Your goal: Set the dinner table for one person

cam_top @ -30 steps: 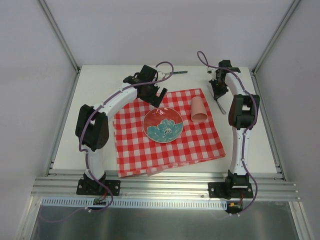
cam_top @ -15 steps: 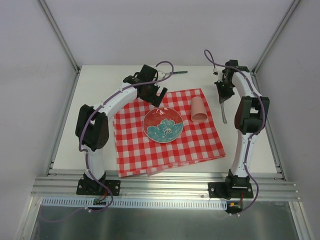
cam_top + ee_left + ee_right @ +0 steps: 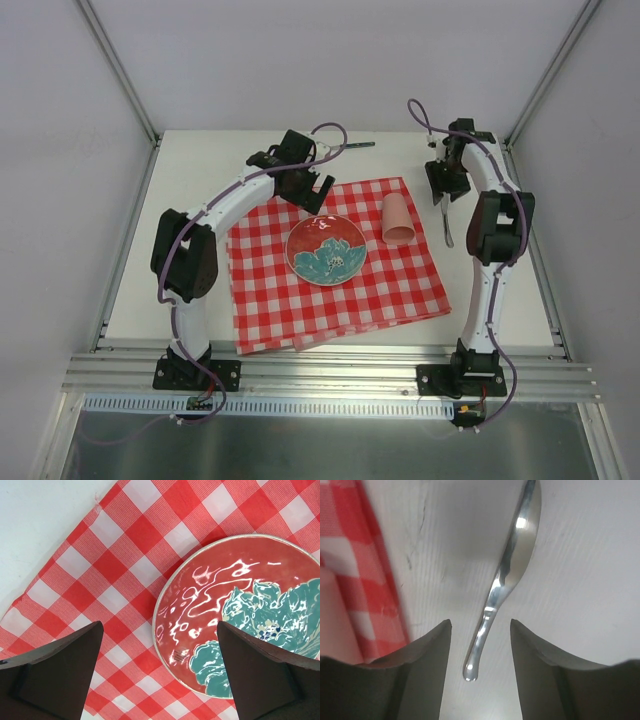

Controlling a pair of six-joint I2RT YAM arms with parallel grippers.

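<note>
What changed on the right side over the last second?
The right gripper shifted slightly right and opened, letting go of the metal utensil. The utensil now lies on the dinner table, just right of the checked cloth. The left gripper, open above the plate, and the pink cup stayed put.

Dinner table (image 3: 200,170): plain off-white, with a silver-grey aluminium rail (image 3: 330,370) at its near edge. Cloth (image 3: 330,290): red-and-white check. Plate (image 3: 326,249): glossy coral red with a pale rim — teal flower motif, a speck of blue at its heart. Cup (image 3: 399,220): plain pale pink. Knife (image 3: 512,565): bright mirror silver. Left arm (image 3: 230,200) and right arm (image 3: 485,290): white shells, black joints, purple cables.
</note>
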